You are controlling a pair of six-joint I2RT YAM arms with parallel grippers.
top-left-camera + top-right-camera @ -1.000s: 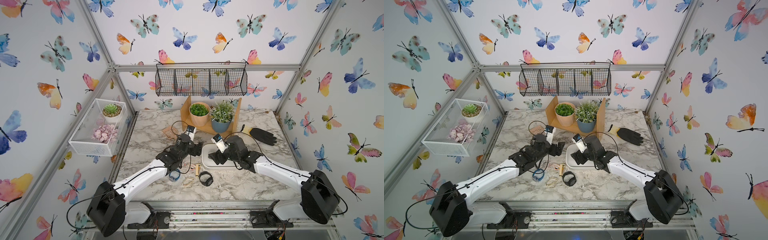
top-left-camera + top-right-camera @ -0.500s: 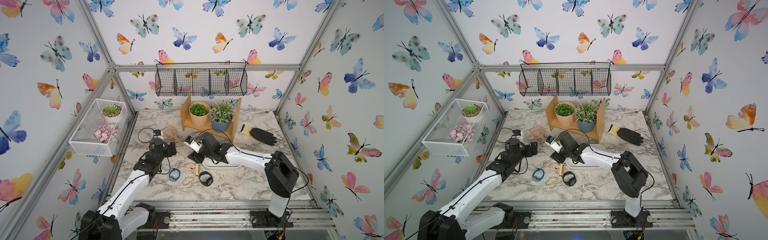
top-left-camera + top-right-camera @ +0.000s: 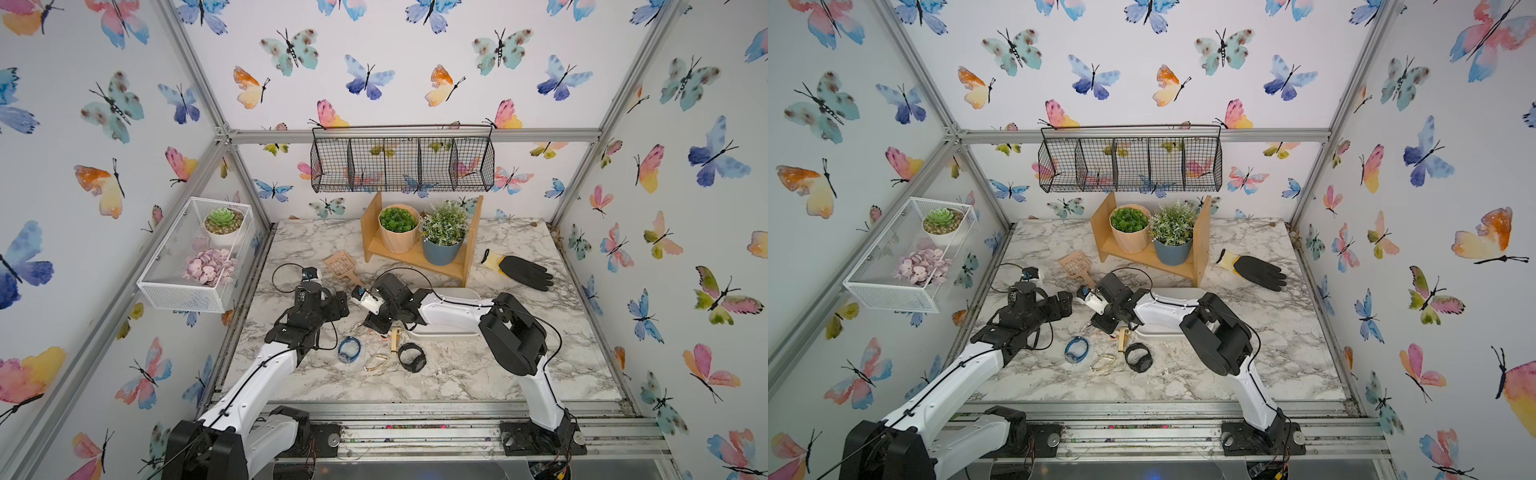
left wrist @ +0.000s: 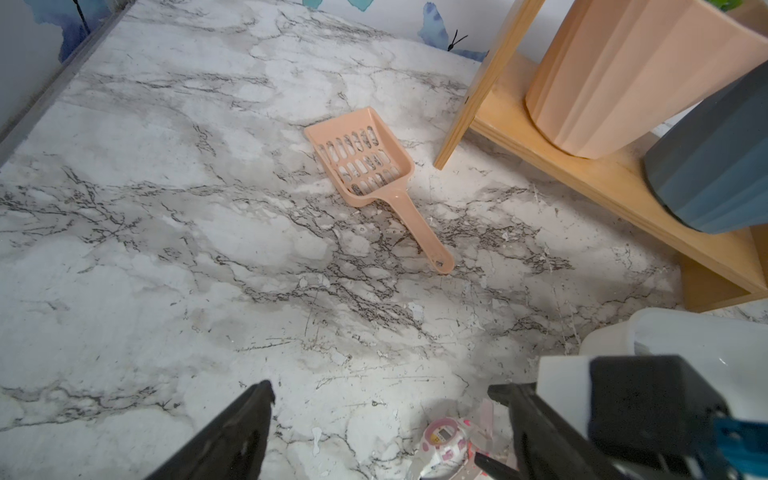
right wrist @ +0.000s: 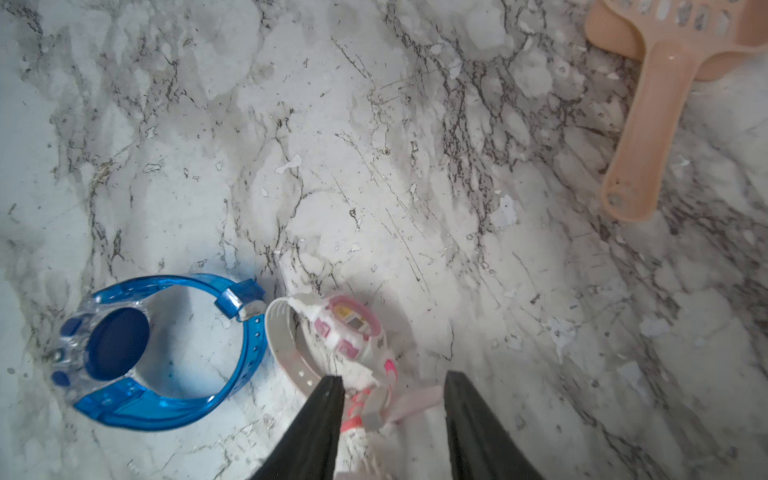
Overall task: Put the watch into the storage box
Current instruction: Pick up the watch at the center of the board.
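Observation:
A pink-and-white watch [image 5: 353, 328] lies on the marble with its pale strap curled beside it; the left wrist view shows the same watch [image 4: 442, 436]. My right gripper [image 5: 392, 390] is low over it, jaws apart on either side of the strap's pink end, one finger [image 5: 328, 399] against it. In both top views the right gripper [image 3: 374, 326] [image 3: 1104, 326] sits just left of the white storage box [image 3: 457, 294] [image 3: 1179, 291], which lies under the right forearm. My left gripper [image 4: 380, 395] [image 3: 332, 305] hovers open and empty to the left.
A blue watch [image 5: 124, 353] [image 3: 349, 349] touches the pink one's strap. A black watch [image 3: 411, 357], a gold ring [image 3: 376, 362] and a wooden clip [image 3: 394, 337] lie near the box. A peach scoop [image 4: 361, 162] [image 3: 343, 266], a plant shelf [image 3: 415, 255] and a black glove [image 3: 519, 270] stand behind.
My right arm swung left from above the storage box down onto the pink watch, its jaws narrowing. My left arm drew back to the left, still open.

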